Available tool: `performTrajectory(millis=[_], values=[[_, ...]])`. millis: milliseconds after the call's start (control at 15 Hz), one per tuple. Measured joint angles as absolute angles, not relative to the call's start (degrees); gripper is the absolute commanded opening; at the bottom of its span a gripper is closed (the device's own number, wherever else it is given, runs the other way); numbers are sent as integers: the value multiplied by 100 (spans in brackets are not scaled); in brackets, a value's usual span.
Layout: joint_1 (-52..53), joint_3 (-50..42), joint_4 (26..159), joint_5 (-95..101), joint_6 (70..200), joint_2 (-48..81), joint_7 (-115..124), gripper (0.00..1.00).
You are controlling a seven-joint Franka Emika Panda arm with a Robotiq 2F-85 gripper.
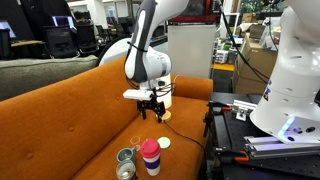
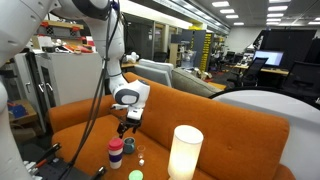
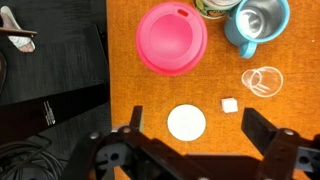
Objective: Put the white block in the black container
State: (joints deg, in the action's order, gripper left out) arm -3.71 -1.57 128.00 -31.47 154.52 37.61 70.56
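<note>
Currently | arm (image 1: 143,40) bent downward | end effector (image 1: 149,110) spread, hovering above white block (image 3: 229,104)

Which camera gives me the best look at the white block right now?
Wrist view: the white block lies unobstructed, seen from above, beside the white disc. In exterior view 2 it is visible but small, and in exterior view 1 it is hard to make out.

Matt orange cloth sofa (image 1: 60,125)
</note>
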Motion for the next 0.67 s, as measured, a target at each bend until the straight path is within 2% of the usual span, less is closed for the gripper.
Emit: performTrajectory(millis=[667], values=[[-643,-36,10674,-4038,15527,6186,7157,100]])
